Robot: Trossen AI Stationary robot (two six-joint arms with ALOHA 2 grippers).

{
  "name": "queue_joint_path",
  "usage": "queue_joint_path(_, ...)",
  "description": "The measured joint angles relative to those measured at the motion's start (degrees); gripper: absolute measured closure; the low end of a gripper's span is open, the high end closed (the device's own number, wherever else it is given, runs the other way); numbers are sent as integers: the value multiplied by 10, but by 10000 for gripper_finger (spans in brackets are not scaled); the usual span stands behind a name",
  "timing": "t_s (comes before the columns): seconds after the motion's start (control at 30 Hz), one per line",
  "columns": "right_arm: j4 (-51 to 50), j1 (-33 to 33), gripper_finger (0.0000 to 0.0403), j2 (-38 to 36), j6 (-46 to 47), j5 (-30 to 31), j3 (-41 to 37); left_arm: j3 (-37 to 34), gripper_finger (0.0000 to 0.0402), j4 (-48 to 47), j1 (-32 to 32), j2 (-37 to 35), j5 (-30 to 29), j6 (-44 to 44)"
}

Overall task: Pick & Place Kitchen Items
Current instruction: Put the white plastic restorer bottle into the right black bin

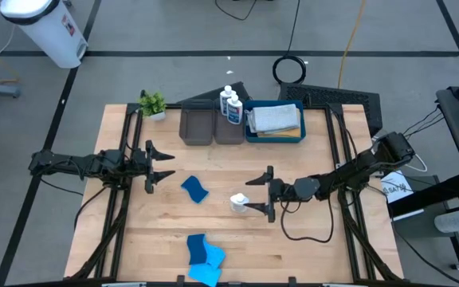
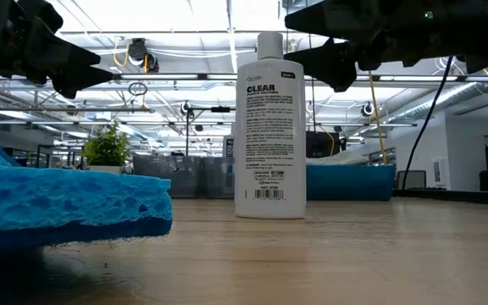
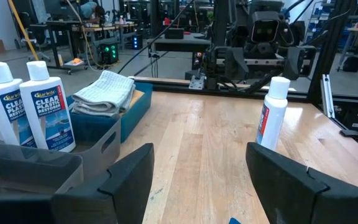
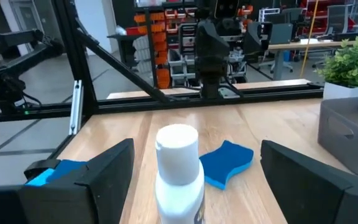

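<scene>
A small white bottle [image 1: 238,201] with a white cap [image 4: 178,144] stands upright on its base in the middle of the wooden table. My right gripper [image 1: 250,195] is open and level. Its fingertips are still just short of the bottle's top, and the right wrist view shows a gap on each side. My left gripper [image 1: 162,165] waits open at the table's left, level, with nothing between its fingers. A dark-blue sponge [image 1: 195,189] lies flat between the two grippers. Two more sponges [image 1: 204,257] lie near the front edge.
At the far edge stand two white bottles [image 1: 229,104], two grey trays [image 1: 198,127], a blue tray [image 1: 249,131] holding a folded grey cloth [image 1: 275,117], and a small potted plant [image 1: 152,104]. Bare wood lies at the table's near right.
</scene>
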Motion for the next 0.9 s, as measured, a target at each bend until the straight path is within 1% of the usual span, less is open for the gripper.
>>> queue_joint_path(0.1,0,0,90,24,-5,-1,11,0,144,0,0,0,0,0)
queue_joint_path(0.23,5,0,90,73,-23,-20,53,0,144,0,0,0,0,0)
queue_joint_path(0.33,1,0,90,93,-41,-16,78,0,144,0,0,0,0,0)
queue_joint_path(0.9,-14,-8,91,93,-44,-13,87,0,144,0,0,0,0,0)
